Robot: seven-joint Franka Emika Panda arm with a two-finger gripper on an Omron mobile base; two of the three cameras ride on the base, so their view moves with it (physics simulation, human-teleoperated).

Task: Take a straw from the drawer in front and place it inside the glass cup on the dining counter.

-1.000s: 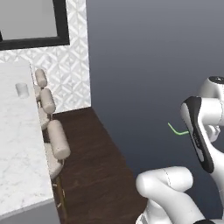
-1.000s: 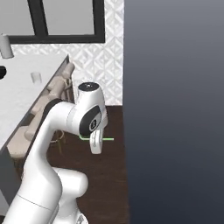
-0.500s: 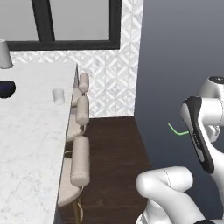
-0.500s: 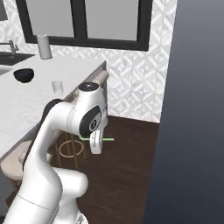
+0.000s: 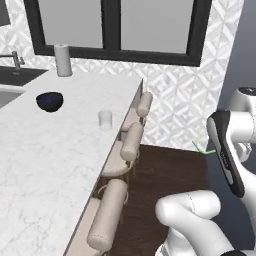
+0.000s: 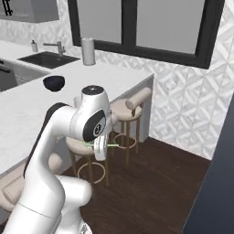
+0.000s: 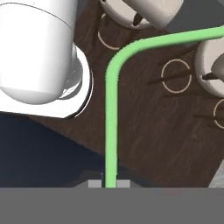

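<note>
Gripping the straw [image 7: 112, 113], the tool [image 7: 110, 183] hangs beside the dining counter [image 5: 45, 155].

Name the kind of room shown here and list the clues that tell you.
Most likely a home kitchen with a dining island: a marble dining counter lined with padded stools, a sink with a tap behind it, and a dark bowl beside a glass cup.

Tool [image 7: 110, 183] clamped, arm folded.

You see a smooth matt green straw [image 7: 112, 113], veined white marble dining counter [image 5: 45, 165], clear glass cup [image 5: 105, 120], dark wood-grain floor [image 6: 155, 187], padded beige stools [image 5: 131, 141].
</note>
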